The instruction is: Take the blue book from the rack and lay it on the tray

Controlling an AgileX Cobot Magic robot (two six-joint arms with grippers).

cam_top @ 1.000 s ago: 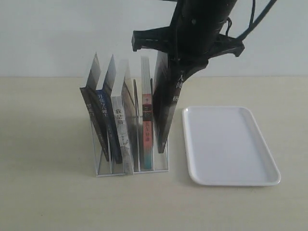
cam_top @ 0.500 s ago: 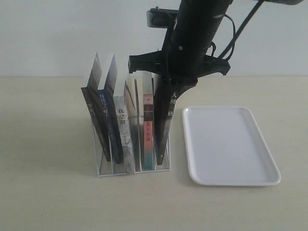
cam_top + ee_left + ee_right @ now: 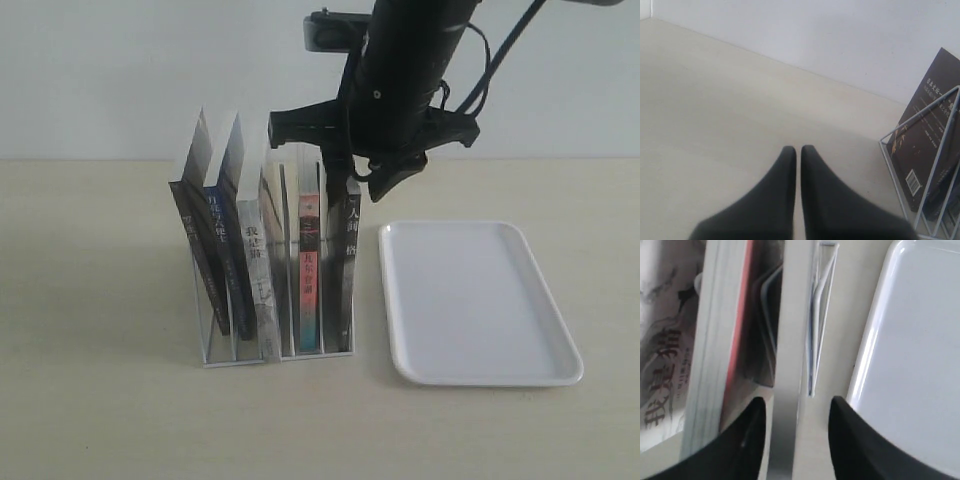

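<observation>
The blue book (image 3: 222, 250), dark blue spine with white characters, stands second from the left in the white wire rack (image 3: 275, 352). My right gripper (image 3: 360, 180) hangs over the rack's right end. It is open and straddles the top edge of the black-spined book (image 3: 349, 250), which stands in the rightmost slot. In the right wrist view that book's pale page edge (image 3: 789, 340) runs between my open right gripper (image 3: 797, 415) fingers. The white tray (image 3: 480, 300) lies right of the rack. My left gripper (image 3: 798, 149) is shut on nothing, over bare table.
A red-and-teal book (image 3: 308, 270) and a white-spined book (image 3: 255, 270) also fill slots. The left wrist view shows the rack's wire end (image 3: 940, 150) and a dark back cover with a barcode (image 3: 927, 125). The tray's rim (image 3: 865, 355) lies close beside the rack.
The black-spined book, held tilted and raised a second ago, has come down upright into the rightmost slot. My right gripper has let go of it and now stands open above it.
</observation>
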